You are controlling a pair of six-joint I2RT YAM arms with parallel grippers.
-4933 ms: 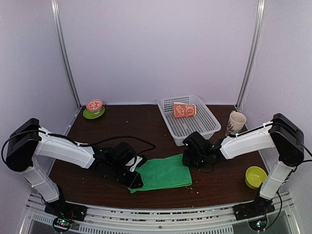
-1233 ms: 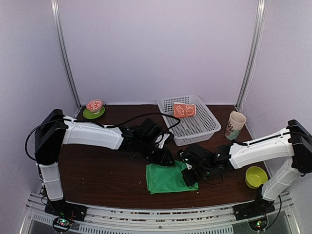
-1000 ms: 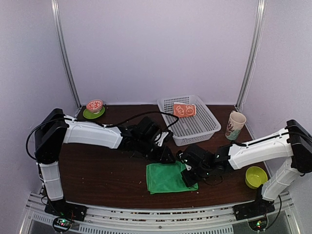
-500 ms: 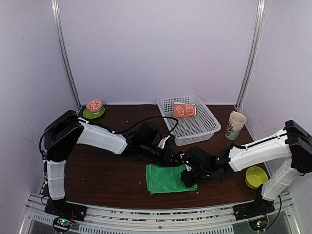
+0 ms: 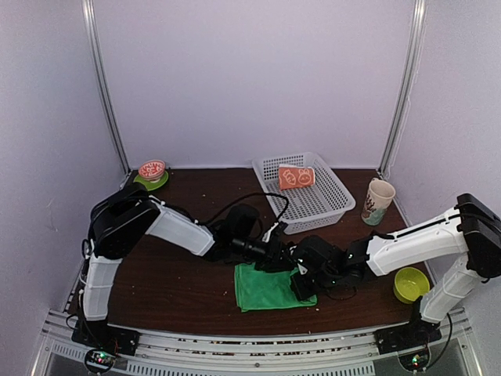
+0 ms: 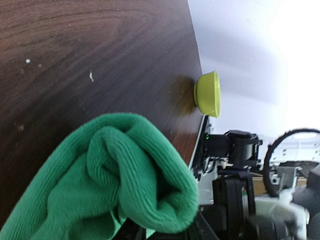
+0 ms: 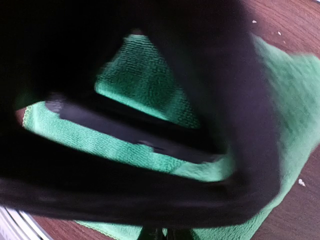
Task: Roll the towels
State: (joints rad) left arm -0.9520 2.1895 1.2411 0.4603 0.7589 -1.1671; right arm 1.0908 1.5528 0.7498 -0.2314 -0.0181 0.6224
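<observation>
The green towel (image 5: 264, 288) lies folded into a small square on the dark table, near the front middle. My left gripper (image 5: 276, 258) is at its far edge, closing on a bunched fold of the towel that fills the left wrist view (image 6: 125, 175). My right gripper (image 5: 302, 283) is at the towel's right edge, close beside the left one. In the right wrist view a strip of the towel (image 7: 145, 80) shows between dark blurred bars, and the jaws look shut on it. The orange towel (image 5: 296, 177) lies rolled in the white basket (image 5: 338, 188).
A printed cup (image 5: 379, 200) stands right of the basket. A yellow-green bowl (image 5: 410, 283) sits at the front right and also shows in the left wrist view (image 6: 209, 94). A green saucer with a red bowl (image 5: 151, 174) is at the back left.
The towel went from a wide sheet to a smaller folded square. My left gripper has moved right and back to its far edge, up to the right gripper, which has moved toward the front.
</observation>
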